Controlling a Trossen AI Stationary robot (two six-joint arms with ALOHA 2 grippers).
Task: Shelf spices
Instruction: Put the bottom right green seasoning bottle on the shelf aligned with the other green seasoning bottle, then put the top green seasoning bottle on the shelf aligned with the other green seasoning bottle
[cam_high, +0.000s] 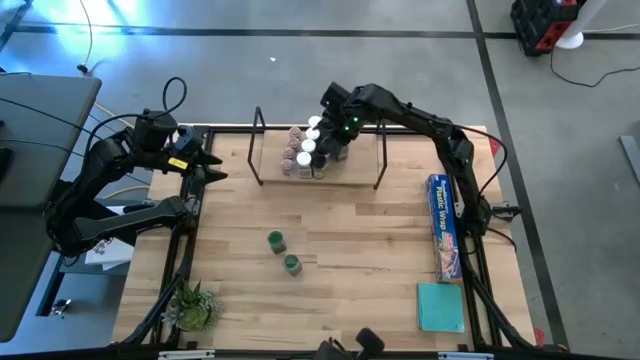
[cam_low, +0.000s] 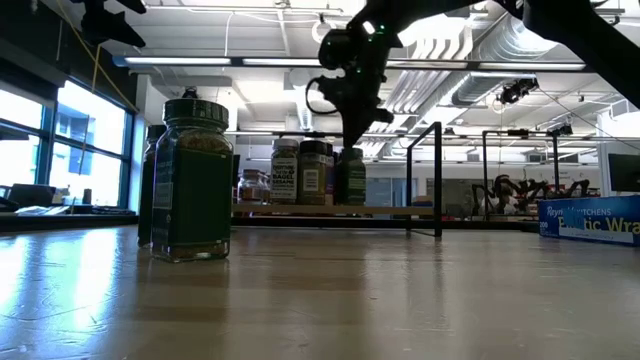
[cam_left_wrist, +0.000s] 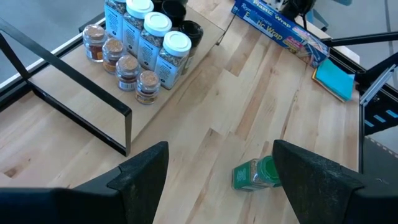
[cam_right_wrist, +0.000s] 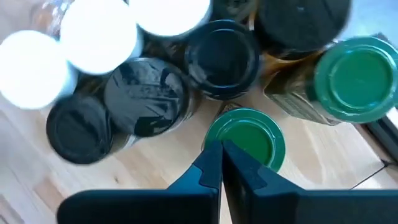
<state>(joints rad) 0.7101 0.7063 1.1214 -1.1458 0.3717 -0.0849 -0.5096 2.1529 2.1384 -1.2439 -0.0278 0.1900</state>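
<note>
**Right gripper shut over jars on shelf; two green jars loose on counter**

Nearest the low camera: a green-topped spice jar (cam_low: 192, 180) upright on the counter (cam_high: 350, 250), a second jar just behind it. From above they are two green-topped jars (cam_high: 276, 241) and (cam_high: 291, 264), near each other, left of centre, well apart from the shelf.

Far left: left gripper (cam_high: 205, 166) hangs at the counter's left edge, fingers spread wide, holding nothing. A small green plant (cam_high: 192, 305) sits at the near left corner.

Centre back: shelf (cam_high: 350, 176) with a cluster of spice jars (cam_high: 305, 150), white, black, pinkish and green tops, packed touching. Right gripper (cam_right_wrist: 222, 163) is above the cluster's right side, fingers pressed together, nothing between them, tips over a green-topped jar (cam_right_wrist: 252, 135).

Right edge: blue wrap box (cam_high: 443, 225), teal square (cam_high: 440, 306) near it.
</note>
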